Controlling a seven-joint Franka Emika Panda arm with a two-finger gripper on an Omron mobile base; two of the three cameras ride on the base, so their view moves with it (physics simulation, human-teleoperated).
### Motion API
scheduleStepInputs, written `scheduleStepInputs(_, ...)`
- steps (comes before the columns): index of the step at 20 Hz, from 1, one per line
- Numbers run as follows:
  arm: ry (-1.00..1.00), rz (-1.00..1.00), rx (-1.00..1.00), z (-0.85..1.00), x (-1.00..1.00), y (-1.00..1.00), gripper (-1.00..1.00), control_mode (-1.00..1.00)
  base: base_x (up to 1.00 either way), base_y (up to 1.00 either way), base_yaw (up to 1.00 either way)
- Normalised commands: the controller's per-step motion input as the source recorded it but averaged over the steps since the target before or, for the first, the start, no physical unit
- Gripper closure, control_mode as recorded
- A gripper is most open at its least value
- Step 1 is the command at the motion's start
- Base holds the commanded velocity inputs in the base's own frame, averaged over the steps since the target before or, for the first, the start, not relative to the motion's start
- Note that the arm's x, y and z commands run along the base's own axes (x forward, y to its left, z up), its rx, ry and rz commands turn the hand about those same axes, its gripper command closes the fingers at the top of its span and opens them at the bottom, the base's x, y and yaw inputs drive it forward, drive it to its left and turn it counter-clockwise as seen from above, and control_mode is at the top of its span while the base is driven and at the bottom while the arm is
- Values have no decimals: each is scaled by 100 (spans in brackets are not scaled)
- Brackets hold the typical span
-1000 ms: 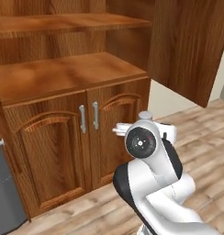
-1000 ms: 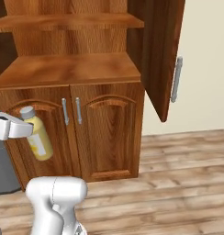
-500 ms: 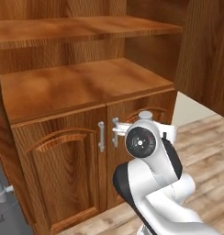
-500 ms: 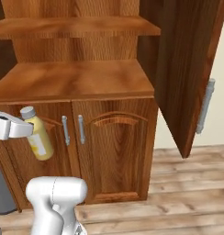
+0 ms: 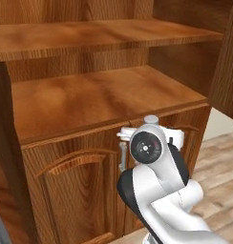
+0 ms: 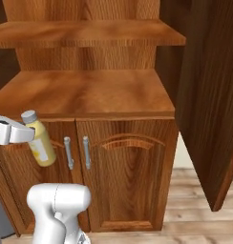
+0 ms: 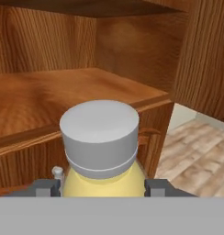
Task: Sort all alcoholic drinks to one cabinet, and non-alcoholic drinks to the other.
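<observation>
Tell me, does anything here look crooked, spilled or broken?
Nothing is spilled or broken. The one thing askew is the yellow juice bottle: it hangs tilted in the gripper, in front of the wooden cabinet's closed lower doors, cap leaning away from its base. The shelf bay above stands open.

Both base views near, facing cabinet (image 5: 90, 100).

**Arm before the open wooden cabinet**

The brown wooden cabinet (image 5: 104, 102) spans the picture, its deep bay open above two arched-panel lower doors (image 5: 75, 190). A second shelf board (image 5: 99, 38) runs across higher up. The white arm (image 5: 161, 190) rises at lower right, its round dark joint facing the camera, just in front of the metal door handles (image 5: 122, 155). Pale wood floor (image 5: 223, 162) lies at right.
</observation>
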Motion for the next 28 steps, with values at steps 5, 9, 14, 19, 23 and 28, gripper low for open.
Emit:
scheduleStepInputs(5,0,0,0,0,0,0,100,100,50,-26,20)
scheduleStepInputs(9,0,0,0,0,0,0,100,100,47,-26,22)
scheduleStepInputs(14,0,0,0,0,0,0,100,100,44,-28,25)
scheduleStepInputs(19,0,0,0,0,0,0,100,100,44,-24,24)
scheduleStepInputs(23,0,0,0,0,0,0,100,100,34,-1,11)
scheduleStepInputs(28,0,0,0,0,0,0,100,100,0,0,0)
